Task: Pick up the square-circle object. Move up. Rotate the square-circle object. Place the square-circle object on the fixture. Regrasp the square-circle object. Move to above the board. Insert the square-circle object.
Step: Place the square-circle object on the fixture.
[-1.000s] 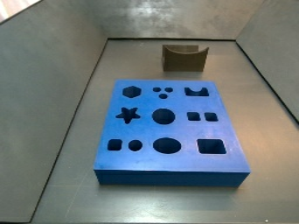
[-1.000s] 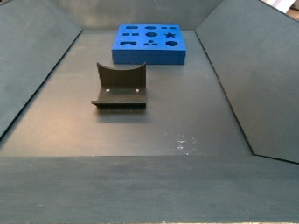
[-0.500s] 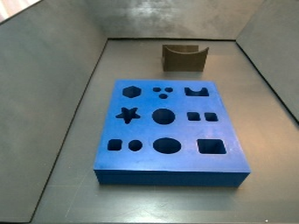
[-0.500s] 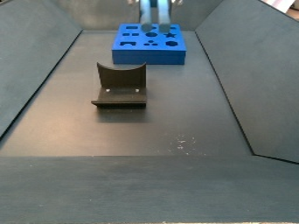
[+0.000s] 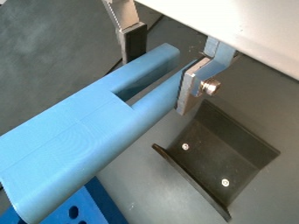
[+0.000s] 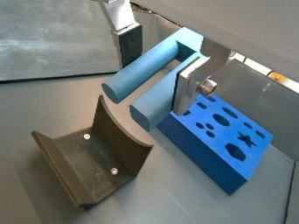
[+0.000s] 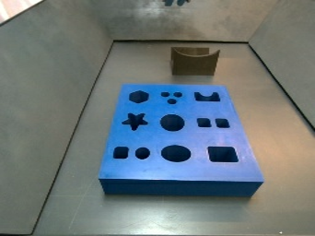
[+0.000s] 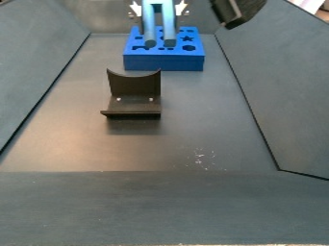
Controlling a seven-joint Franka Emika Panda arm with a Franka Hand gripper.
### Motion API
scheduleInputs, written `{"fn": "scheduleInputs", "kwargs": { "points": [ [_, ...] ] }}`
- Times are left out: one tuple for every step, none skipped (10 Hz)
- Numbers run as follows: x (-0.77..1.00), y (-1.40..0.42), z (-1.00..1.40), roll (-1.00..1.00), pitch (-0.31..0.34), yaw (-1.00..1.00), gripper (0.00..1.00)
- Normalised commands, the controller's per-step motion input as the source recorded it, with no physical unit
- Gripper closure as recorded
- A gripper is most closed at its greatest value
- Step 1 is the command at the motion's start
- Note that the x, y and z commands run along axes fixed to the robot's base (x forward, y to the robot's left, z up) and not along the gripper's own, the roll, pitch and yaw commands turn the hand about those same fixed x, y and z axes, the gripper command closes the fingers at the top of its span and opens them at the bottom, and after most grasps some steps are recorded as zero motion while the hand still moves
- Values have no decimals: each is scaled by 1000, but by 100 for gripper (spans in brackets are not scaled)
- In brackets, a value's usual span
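My gripper (image 5: pixel 162 79) is shut on the square-circle object (image 5: pixel 105 114), a long light blue piece held across its width between the silver fingers. In a side view the object (image 8: pixel 160 27) hangs in the air below the gripper (image 8: pixel 158 10), in front of the blue board (image 8: pixel 193 54). Both wrist views show the dark fixture (image 5: pixel 216 162) on the floor below the object (image 6: pixel 146 74). The fixture (image 8: pixel 131 93) stands alone, nearer than the board. The other side view shows the board (image 7: pixel 179 138), the fixture (image 7: pixel 194 60) behind it and only a dark tip of the object (image 7: pixel 176 3).
Grey walls slope up round the floor on all sides. A dark part of the rig (image 8: pixel 240 10) juts in at the upper right of a side view. The board's edge (image 6: pixel 216 140) lies close beside the fixture (image 6: pixel 87 162) in a wrist view.
One second ago no gripper showed in the side views. It has since come into view from above, carrying the object, and now hangs lower in front of the board.
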Motion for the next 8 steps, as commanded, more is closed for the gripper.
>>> {"fn": "scheduleInputs", "kwargs": {
  "points": [
    [841, 61, -37, -223, 113, -95, 100],
    [706, 55, -24, -187, 84, -90, 100],
    [655, 52, -21, -180, 78, -87, 100],
    [561, 44, -18, -178, 75, -76, 100],
    [499, 44, -15, -173, 74, -70, 100],
    [422, 41, -16, -170, 76, -61, 100],
    [363, 39, -11, -168, 81, -57, 100],
    [296, 37, -13, -168, 90, -50, 100]
  ]
}}
